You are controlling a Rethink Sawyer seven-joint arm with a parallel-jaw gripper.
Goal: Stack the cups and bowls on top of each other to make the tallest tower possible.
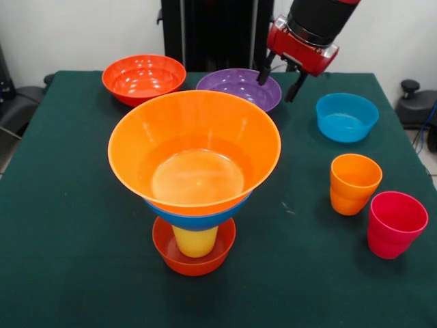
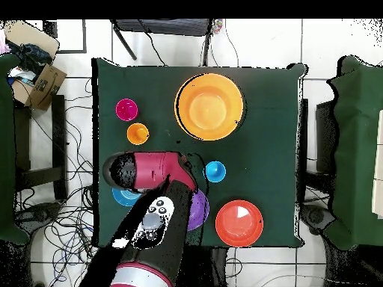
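Note:
The tower stands near the front middle of the table: a small red-orange bowl (image 1: 194,260) holds a yellow cup (image 1: 195,242), with a large blue bowl (image 1: 198,220) and a large light orange bowl (image 1: 194,154) on top; it also shows in the overhead view (image 2: 209,106). My gripper (image 1: 280,80) is open and empty, hanging above the table between the purple bowl (image 1: 235,85) and the small teal-blue bowl (image 1: 347,117). A medium red-orange bowl (image 1: 143,77) sits at the back left. An orange cup (image 1: 354,183) and a pinkish red cup (image 1: 396,223) stand at the right. A blue cup (image 2: 215,172) shows only from overhead.
The green table cloth (image 1: 68,205) covers the table. The robot's black pedestal (image 1: 208,34) stands behind the far edge. Cardboard boxes (image 2: 37,63) and cables lie on the floor beside the table. My arm (image 2: 149,224) hides part of the teal-blue and purple bowls from overhead.

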